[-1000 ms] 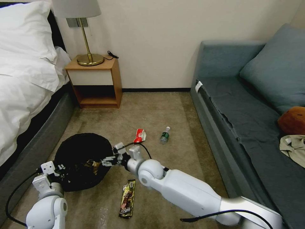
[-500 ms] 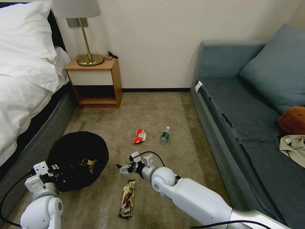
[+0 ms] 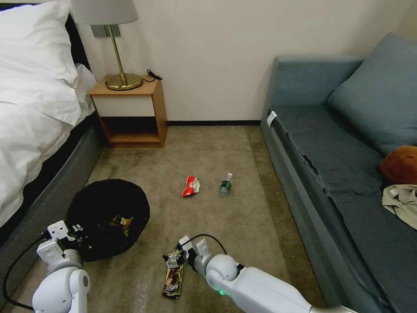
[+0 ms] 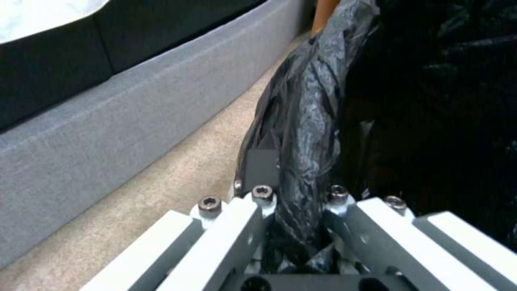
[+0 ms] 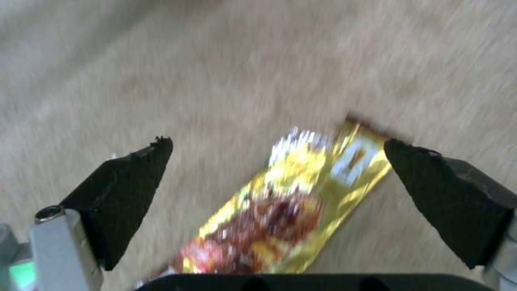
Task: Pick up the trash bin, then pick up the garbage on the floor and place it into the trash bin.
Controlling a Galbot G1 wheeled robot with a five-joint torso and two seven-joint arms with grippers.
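Fingers [image 5: 129,190] of the right gripper [image 5: 277,161] spread wide over the yellow-brown snack wrapper [image 5: 285,202], lying flat on the carpet [image 3: 243,161] beside the trash bin [image 3: 108,217]; closing too high could skate off the slick foil. The left gripper [image 4: 299,226] pinches the bin's black bag rim, which might slip.

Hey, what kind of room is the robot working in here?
Most likely a hotel room or bedroom: a bed with white pillows and sheets, a small wooden nightstand carrying a brass lamp, and a blue-grey fabric sofa along beige-brown carpet.
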